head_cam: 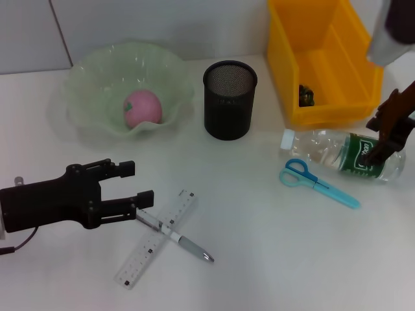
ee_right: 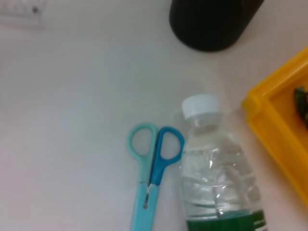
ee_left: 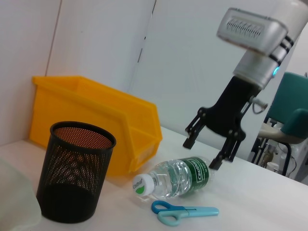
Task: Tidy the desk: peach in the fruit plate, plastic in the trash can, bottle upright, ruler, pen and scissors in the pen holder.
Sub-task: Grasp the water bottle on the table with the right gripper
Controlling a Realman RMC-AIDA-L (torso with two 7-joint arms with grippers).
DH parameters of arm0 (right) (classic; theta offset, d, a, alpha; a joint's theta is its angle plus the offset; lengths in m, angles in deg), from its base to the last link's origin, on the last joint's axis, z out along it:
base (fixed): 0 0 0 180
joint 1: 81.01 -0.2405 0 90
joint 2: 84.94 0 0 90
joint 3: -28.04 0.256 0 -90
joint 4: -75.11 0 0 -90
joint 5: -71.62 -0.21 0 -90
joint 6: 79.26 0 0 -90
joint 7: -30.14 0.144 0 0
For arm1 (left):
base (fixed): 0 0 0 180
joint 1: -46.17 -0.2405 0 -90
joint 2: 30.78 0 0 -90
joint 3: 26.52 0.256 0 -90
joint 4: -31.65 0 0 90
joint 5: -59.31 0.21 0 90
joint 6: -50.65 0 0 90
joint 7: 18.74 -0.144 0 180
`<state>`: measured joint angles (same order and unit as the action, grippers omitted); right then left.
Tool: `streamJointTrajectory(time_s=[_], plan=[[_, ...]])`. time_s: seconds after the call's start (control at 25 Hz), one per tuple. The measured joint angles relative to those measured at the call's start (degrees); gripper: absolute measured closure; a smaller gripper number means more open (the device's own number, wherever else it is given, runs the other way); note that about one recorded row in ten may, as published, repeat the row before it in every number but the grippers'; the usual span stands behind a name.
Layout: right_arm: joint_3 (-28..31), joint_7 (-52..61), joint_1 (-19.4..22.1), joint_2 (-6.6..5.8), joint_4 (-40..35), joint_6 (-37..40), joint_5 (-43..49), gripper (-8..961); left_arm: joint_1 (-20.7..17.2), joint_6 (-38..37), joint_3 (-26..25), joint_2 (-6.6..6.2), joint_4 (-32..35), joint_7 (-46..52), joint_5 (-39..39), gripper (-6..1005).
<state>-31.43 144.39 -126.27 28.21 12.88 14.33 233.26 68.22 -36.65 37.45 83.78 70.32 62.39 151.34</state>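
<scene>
Here the right gripper (ee_left: 208,147) hangs fingers apart over the green-labelled bottle (head_cam: 340,154); left gripper (head_cam: 136,183) apart beside the pen (head_cam: 174,236) on the white desk (head_cam: 272,259)

Left gripper (head_cam: 133,184) matte black, blocky – right gripper (ee_left: 206,150) black, silver-grey wrist.

The peach (head_cam: 142,108) lies in the plate (head_cam: 91,71), left of the pen holder (head_cam: 229,100); the scissors (head_cam: 316,182) lie before the bottle (head_cam: 337,154).
</scene>
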Motion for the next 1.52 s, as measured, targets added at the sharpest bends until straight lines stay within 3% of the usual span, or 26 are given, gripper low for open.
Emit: streamJointTrajectory(time_s=[0.08,0.28,1.52], plan=[[-0.7,-0.3,-0.2,1.73,0.5,-2.3,3.6,143,-0.1,-0.1,0.0,0.04,0.0,0.0,0.0,200],[-1.2,-0.7,-0.2,3.09,0.7,-4.2,5.5,143,-0.1,-0.2,-0.1,0.05,0.0,0.1,-0.1,200],[-5.1,-0.9,-0.8,3.71,9.8,-12.9,5.6,144,-0.8,-0.8,-0.7,0.14,0.5,0.6,-0.1,201]])
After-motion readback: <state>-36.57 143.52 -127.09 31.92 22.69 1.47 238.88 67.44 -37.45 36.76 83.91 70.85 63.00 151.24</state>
